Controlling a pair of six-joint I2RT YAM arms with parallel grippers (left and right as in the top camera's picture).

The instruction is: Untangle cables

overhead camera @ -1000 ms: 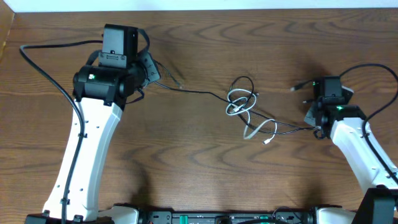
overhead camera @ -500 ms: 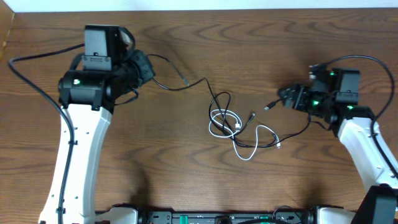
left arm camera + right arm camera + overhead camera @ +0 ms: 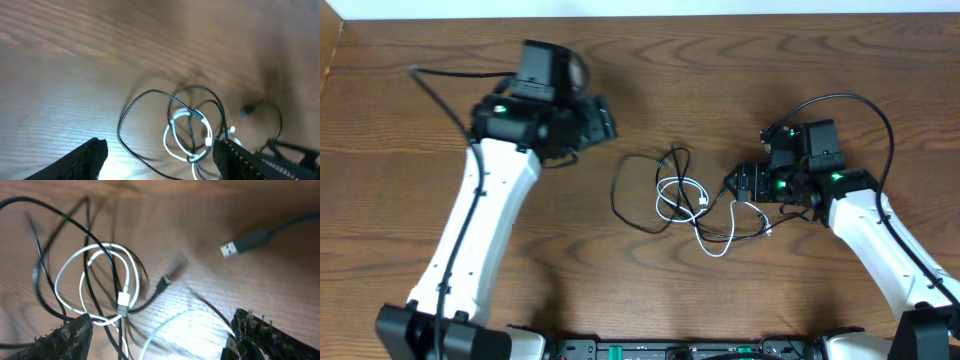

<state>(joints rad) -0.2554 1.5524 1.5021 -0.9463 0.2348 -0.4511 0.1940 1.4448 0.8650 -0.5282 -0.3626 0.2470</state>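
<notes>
A: Start at the right gripper (image 3: 162, 322). Is it holding anything?

B: No. In the right wrist view its two fingers (image 3: 70, 340) are spread wide, released, with nothing pinched. Cords cross the wood ahead of it and between the fingers, but neither finger is closed on one.

A: And the left gripper (image 3: 160, 150)?

B: It is also spread open and empty. From overhead it hangs up and to the left of the pile, apart from it. The right one sits just beside the pile's right edge.

A: Where are the cables themselves?

B: They lie in the middle of the wooden table (image 3: 840, 70), between the two arms. The white cable (image 3: 124, 299) is wound in a small double coil, and a black cable (image 3: 615, 192) threads through it. One black loop bulges out to the left, free of the coil. A USB plug (image 3: 232, 247) on a black lead lies off to one side, away from the knot. A smaller plug (image 3: 162, 282) rests just beside the white coil.

A: So how far along is it?

B: Early to middling, I'd judge. Some ends and one loop lie loose, but white and black cross each other at the centre, so no cord is fully separate. What's left is taking an end and drawing each cord out of the coil.
</notes>
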